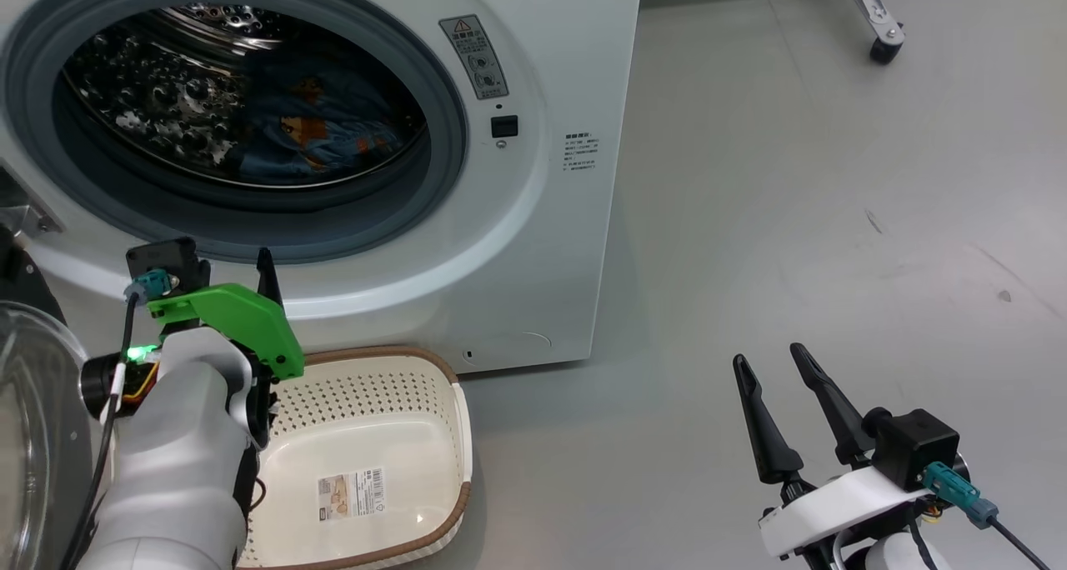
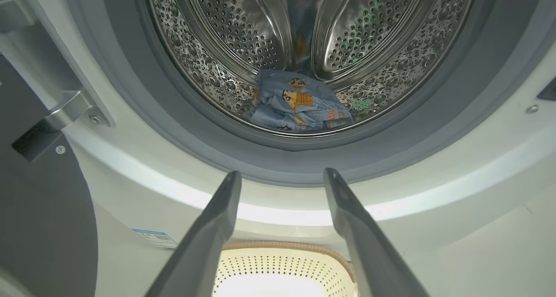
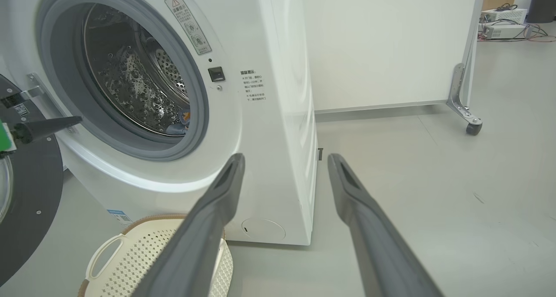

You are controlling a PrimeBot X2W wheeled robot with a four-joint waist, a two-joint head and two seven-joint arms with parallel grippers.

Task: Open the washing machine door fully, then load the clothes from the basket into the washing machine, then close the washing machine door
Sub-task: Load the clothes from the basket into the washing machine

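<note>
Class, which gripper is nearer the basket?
Left. The left gripper hangs above the basket's back edge; the right gripper is well off to its right, over the floor.

We watch one washing machine (image 1: 542, 245) from three places

From the head we look down on its open front and the basket (image 1: 367, 395). Our left wrist peers up close into the drum (image 2: 243, 41). Our right wrist sits lower and further back, sharing machine and basket.

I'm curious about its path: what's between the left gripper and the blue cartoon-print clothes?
In the left wrist view, the big white washing machine's front rim and grey rubber gasket lie between.
</note>
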